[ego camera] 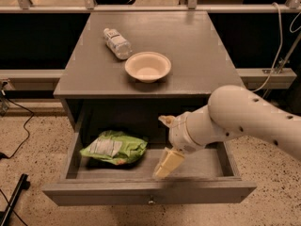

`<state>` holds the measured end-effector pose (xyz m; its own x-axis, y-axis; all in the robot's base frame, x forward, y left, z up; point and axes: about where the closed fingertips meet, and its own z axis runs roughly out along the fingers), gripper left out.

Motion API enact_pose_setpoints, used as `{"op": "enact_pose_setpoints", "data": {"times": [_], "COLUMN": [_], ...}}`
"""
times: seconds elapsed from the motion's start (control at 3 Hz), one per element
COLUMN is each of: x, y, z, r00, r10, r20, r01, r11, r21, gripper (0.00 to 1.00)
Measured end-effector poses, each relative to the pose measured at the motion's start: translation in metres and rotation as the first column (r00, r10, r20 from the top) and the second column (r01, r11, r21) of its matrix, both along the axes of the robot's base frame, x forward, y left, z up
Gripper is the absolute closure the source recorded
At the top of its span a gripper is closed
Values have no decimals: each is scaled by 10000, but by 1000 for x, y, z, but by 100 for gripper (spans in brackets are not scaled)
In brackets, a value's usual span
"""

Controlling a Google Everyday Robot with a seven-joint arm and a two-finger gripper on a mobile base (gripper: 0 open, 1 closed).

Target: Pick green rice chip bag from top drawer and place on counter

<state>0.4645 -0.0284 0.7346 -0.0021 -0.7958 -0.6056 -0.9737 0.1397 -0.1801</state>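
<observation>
Gripper [160, 147] over open top drawer [150, 199], fingers [168, 163] spread, empty; green rice chip bag [115, 147] lying left of fingers, not touching.

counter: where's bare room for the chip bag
Bare: the counter right of the bowl, and its front-left corner before the water bottle. Crowded between bottle and bowl. The gripper is in the top drawer, right of the green rice chip bag.

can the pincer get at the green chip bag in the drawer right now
Probably yes: the top drawer is pulled open, the pincer hangs inside it beside the green rice chip bag, and nothing lies between them.
</observation>
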Motion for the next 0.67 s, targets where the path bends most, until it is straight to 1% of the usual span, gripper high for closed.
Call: {"op": "enact_pose_setpoints", "data": {"times": [0.33, 0.67], "x": [13, 31], "y": [15, 31], "z": [-17, -25], "r00": [10000, 9997], "r10": [-48, 122], "r20": [65, 233], "r01": [43, -152], "r11": [9967, 9907], "r21": [813, 1355], "gripper": [0, 0]}}
